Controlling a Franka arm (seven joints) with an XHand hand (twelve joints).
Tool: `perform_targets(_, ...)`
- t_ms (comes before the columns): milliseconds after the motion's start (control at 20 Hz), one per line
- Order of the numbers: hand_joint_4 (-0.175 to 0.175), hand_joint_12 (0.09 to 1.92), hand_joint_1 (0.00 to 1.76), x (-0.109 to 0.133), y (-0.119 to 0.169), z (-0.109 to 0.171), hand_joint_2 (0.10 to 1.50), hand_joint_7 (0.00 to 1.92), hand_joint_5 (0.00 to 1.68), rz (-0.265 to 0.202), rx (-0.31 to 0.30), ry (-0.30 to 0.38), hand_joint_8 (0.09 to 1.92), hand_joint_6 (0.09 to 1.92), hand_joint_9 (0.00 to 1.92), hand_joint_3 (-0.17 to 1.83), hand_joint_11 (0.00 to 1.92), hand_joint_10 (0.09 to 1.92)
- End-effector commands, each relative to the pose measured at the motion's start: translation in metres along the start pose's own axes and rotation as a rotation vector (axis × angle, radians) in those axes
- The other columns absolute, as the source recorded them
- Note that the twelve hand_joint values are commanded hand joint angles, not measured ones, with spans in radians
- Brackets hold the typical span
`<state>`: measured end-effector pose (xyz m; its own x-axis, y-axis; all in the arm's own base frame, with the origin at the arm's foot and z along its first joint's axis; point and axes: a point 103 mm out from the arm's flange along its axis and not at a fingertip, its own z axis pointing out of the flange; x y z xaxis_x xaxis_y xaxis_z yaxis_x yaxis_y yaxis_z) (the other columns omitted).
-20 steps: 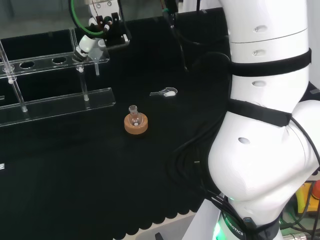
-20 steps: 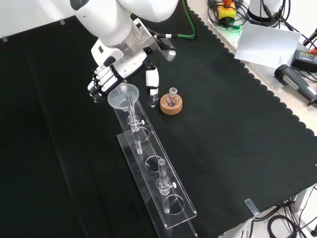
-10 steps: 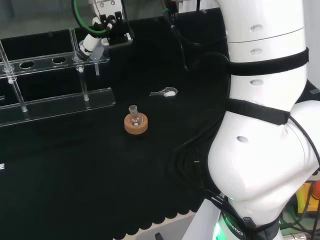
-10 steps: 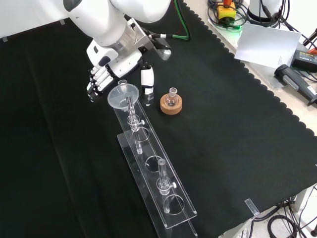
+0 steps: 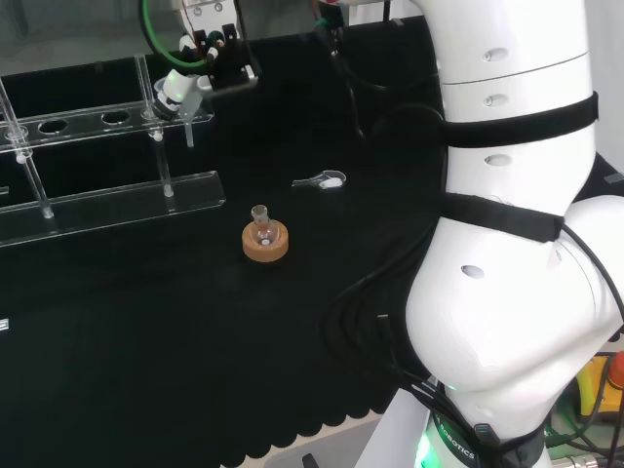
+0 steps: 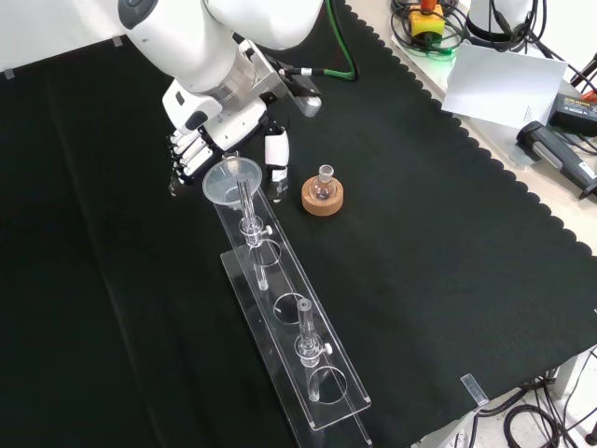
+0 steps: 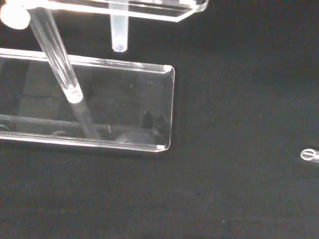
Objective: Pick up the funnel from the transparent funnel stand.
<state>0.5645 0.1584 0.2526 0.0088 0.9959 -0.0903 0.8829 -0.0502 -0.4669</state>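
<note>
Approach step: I've got the hand [image 6: 191, 149] just at 10 o'clock of the funnel [image 6: 232, 180] in the front view, fingers open, gripping nothing. Funnel sits in the stand's [image 6: 308, 373] end hole. Next I'd close around the cone, lift straight.

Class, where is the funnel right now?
In the front view the funnel sits in the stand's far end, just below the hand.

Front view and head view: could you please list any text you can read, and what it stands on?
Funnel, clear stand, cork ring: no text on them.
Arm's base, head view: small print, partly cut off, too small to read reliably.
</note>
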Motion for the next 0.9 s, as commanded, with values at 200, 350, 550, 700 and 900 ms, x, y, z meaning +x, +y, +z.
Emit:
perform_targets(200, -0.018, 1.0, 0.55, 0.002, 0.002, 0.002, 0.75, 0.24, 0.12, 0.012, -0.013, 0.0, 0.51, 0.09, 0.09, 0.03, 0.0, 0.81)
perform_targets(350, -0.014, 1.06, 0.56, 0.001, 0.004, 0.003, 0.77, 0.33, 0.2, 0.023, -0.014, 0.008, 0.53, 0.09, 0.15, 0.05, 0.0, 0.8)
perform_targets(550, -0.013, 1.11, 0.57, 0.0, 0.004, 0.004, 0.79, 0.37, 0.24, 0.029, -0.015, 0.009, 0.52, 0.09, 0.2, 0.07, 0.0, 0.78)
perform_targets(700, -0.011, 1.11, 0.58, -0.004, 0.004, 0.004, 0.8, 0.41, 0.26, 0.032, -0.032, 0.029, 0.52, 0.09, 0.22, 0.08, 0.0, 0.78)
perform_targets(900, -0.003, 1.13, 0.56, -0.007, 0.005, 0.006, 0.81, 0.5, 0.33, 0.025, -0.033, 0.048, 0.49, 0.09, 0.29, 0.14, 0.0, 0.73)
